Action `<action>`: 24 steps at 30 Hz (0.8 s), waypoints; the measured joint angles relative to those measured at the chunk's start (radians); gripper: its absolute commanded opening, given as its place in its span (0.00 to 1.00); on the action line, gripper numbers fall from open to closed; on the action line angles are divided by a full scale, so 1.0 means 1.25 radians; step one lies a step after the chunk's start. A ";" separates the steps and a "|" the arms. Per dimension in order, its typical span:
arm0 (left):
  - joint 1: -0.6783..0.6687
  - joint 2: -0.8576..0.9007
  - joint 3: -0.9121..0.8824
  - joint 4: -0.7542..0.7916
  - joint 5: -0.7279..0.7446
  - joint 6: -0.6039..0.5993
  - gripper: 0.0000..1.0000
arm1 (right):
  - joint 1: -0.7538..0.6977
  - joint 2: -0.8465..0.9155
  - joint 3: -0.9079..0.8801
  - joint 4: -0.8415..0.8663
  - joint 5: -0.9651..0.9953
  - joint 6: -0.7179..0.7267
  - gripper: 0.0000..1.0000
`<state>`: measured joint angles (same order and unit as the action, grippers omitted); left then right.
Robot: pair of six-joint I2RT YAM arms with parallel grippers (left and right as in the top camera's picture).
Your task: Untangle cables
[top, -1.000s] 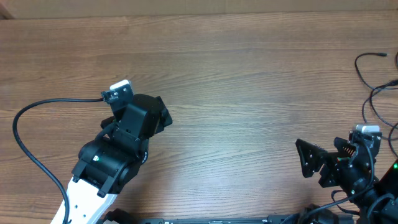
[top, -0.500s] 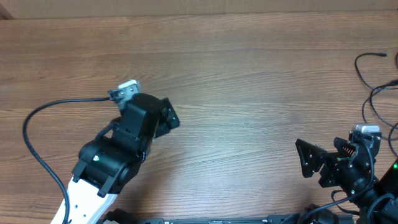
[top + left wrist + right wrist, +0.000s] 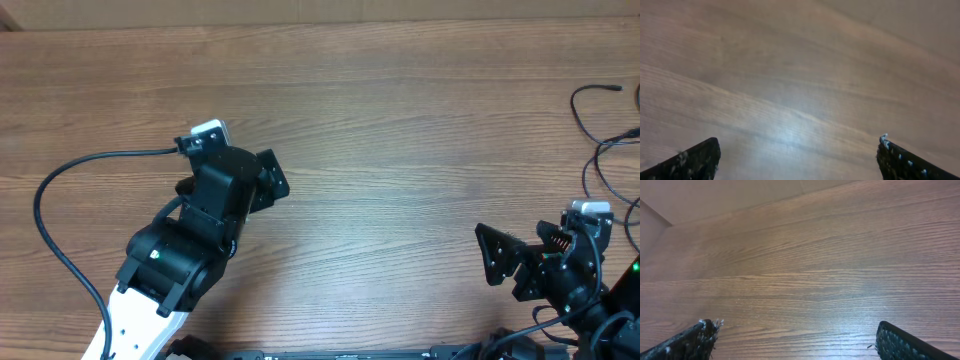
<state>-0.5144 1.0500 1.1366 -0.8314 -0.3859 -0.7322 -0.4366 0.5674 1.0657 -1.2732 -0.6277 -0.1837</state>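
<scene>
The cables (image 3: 603, 150) are thin black cords curling at the table's far right edge in the overhead view, with a small plug end (image 3: 612, 88) at the top; part of them runs out of frame. My right gripper (image 3: 492, 256) stands open to their lower left, pointing left and away from them. My left gripper (image 3: 266, 184) is open far off at the left centre. Both wrist views show only bare wood between the open left gripper (image 3: 797, 150) and the open right gripper (image 3: 796, 329). Neither holds anything.
The wooden table (image 3: 400, 120) fills the view. A thick black arm cable (image 3: 60, 185) loops out to the left of the left arm. The right arm's base and wiring (image 3: 590, 300) crowd the bottom right corner near the cords.
My left gripper has shifted slightly right and toward the far side of the table, turning a little. The right arm and the cords have not moved.
</scene>
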 measured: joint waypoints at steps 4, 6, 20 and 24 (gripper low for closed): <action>0.022 -0.031 -0.060 0.141 -0.050 0.023 1.00 | 0.000 0.000 0.000 0.000 0.000 0.000 1.00; 0.047 -0.073 -0.130 0.255 -0.069 0.029 1.00 | 0.000 0.000 0.000 0.000 0.000 0.000 1.00; 0.297 -0.464 -0.703 0.854 -0.103 0.039 0.99 | 0.000 0.000 -0.002 0.000 0.000 0.000 1.00; 0.360 -0.529 -0.741 0.858 -0.103 0.039 1.00 | 0.000 0.000 -0.002 0.000 0.000 0.000 1.00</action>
<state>-0.0647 0.3889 0.2104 0.2413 -0.5140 -0.6838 -0.4366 0.5674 1.0637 -1.2732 -0.6273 -0.1837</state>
